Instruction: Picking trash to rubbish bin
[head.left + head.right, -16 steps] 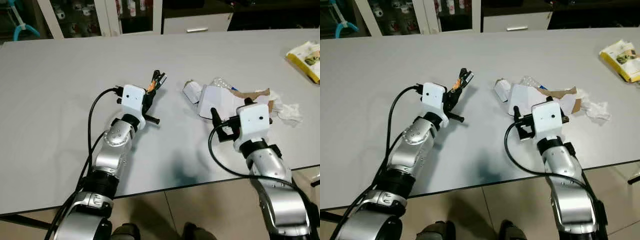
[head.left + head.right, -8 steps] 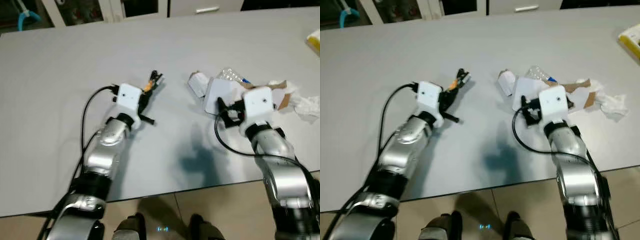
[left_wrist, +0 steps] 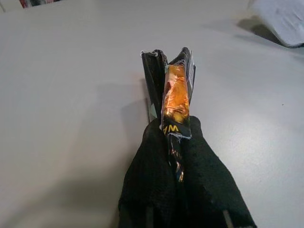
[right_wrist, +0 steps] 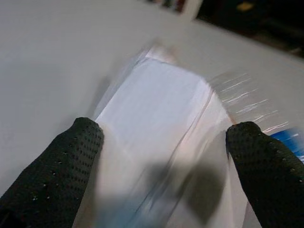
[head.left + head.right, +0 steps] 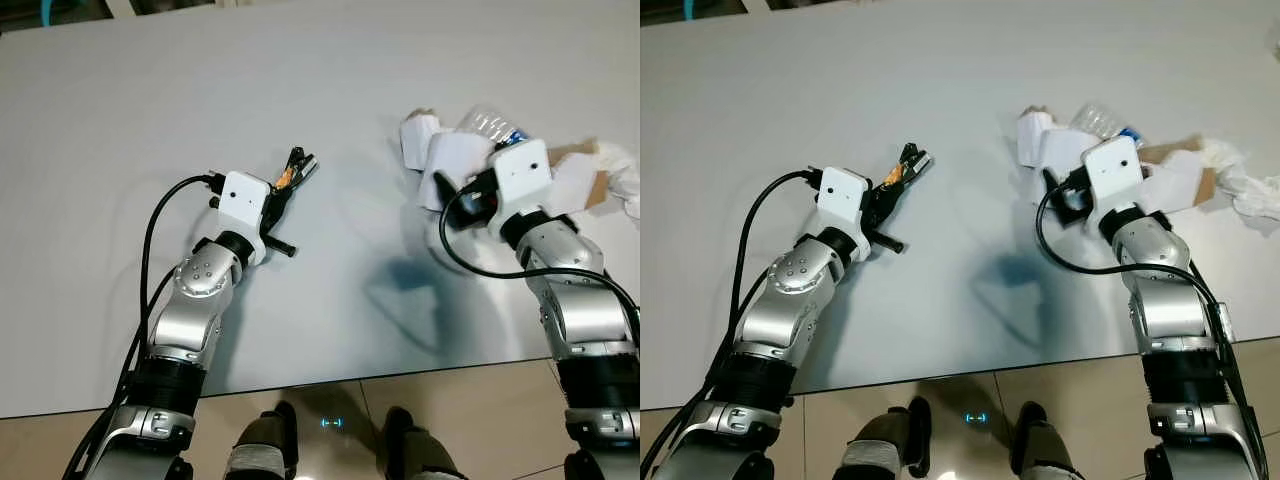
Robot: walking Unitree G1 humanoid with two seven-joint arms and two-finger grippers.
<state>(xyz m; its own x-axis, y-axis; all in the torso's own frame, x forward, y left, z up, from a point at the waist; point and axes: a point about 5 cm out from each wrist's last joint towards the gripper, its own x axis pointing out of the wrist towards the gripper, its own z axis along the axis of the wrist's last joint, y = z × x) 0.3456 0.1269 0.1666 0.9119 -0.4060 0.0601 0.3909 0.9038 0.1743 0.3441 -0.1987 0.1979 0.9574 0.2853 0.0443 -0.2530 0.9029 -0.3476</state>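
Observation:
My left gripper (image 5: pixel 283 186) is shut on a black and orange snack wrapper (image 3: pixel 175 93), whose end sticks out past the fingertips just above the grey table (image 5: pixel 150 90). To the right lies a trash pile: a white folded paper (image 5: pixel 452 160), a clear plastic bottle (image 5: pixel 493 124) with a blue label, brown cardboard (image 5: pixel 581 156) and crumpled tissue (image 5: pixel 1252 186). My right gripper (image 4: pixel 166 132) is open, its fingers (image 4: pixel 71 159) astride the near edge of the white paper (image 4: pixel 161 97).
The table's front edge (image 5: pixel 400 365) runs just below both forearms, with tiled floor (image 5: pixel 470 430) and the robot's feet beneath it. Bare table surface lies between the two grippers and to the far left.
The camera has tilted down and closer to the table. My right gripper has reached forward onto the white paper. The left gripper still holds the wrapper in the same spot.

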